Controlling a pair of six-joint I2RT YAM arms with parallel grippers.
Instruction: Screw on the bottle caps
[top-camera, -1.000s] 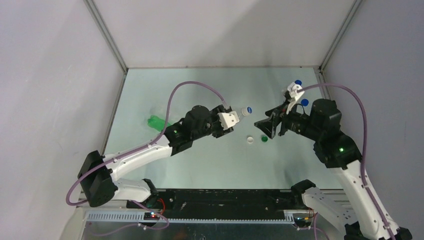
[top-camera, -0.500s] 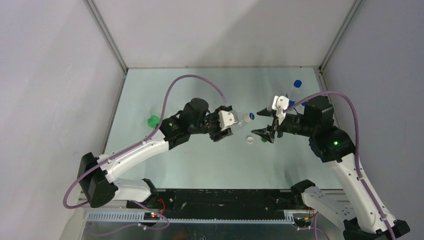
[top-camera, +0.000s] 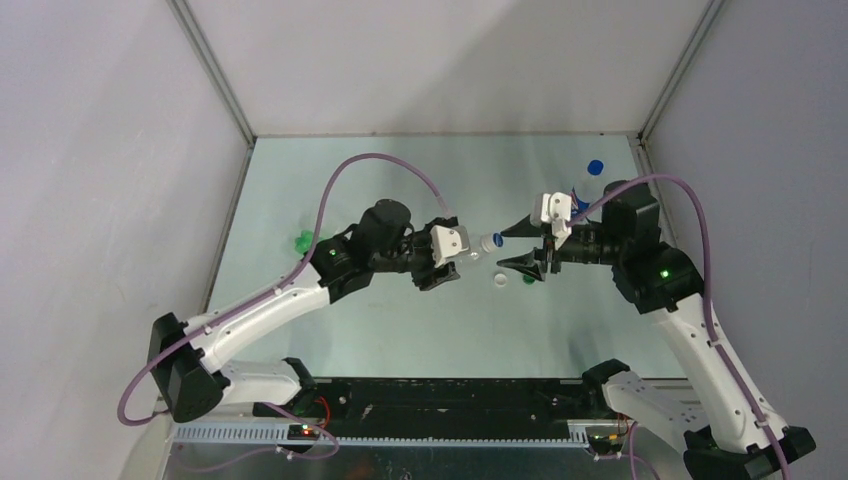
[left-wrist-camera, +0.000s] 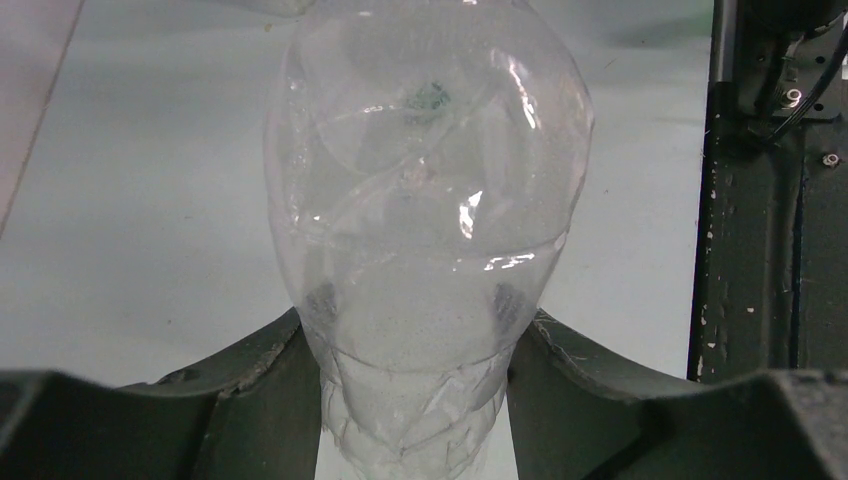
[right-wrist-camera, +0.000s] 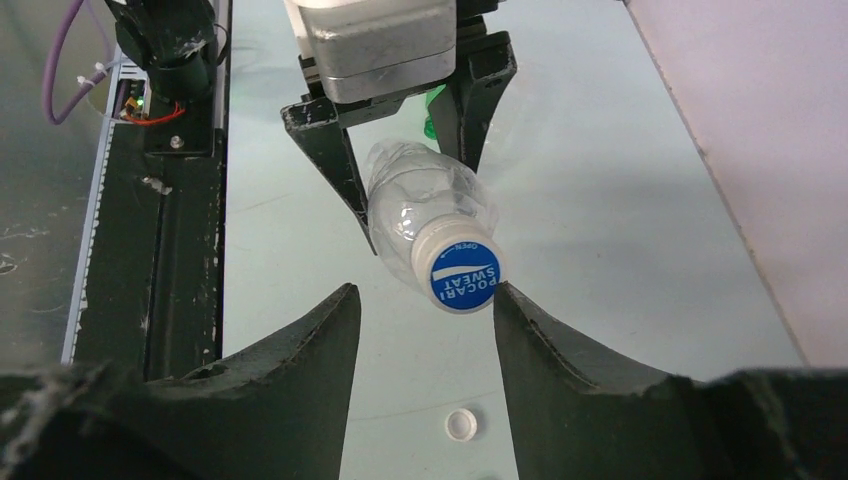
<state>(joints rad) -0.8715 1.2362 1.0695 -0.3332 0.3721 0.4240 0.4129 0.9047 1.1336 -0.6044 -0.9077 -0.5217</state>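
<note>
My left gripper (top-camera: 470, 248) (left-wrist-camera: 415, 400) is shut on a clear bottle (top-camera: 482, 243) (left-wrist-camera: 420, 220) and holds it on its side above the table. The bottle (right-wrist-camera: 425, 205) carries a blue cap (top-camera: 497, 239) (right-wrist-camera: 463, 273) that points at my right gripper (top-camera: 512, 248) (right-wrist-camera: 425, 305). The right gripper is open, and the blue cap sits just in front of its tips, beside the right-hand fingertip (right-wrist-camera: 510, 300). A white cap (top-camera: 499, 281) (right-wrist-camera: 460, 425) and a green cap (top-camera: 527, 282) lie on the table below.
A green bottle (top-camera: 300, 241) (right-wrist-camera: 435, 105) lies at the left behind my left arm. A blue-capped bottle (top-camera: 595, 168) stands at the back right near the wall. The black rail (right-wrist-camera: 180, 200) runs along the table's near edge.
My right gripper has swung left and turned to face the bottle's blue cap, and its jaws have narrowed a little. The left arm has shifted the bottle slightly towards the table's near edge.
</note>
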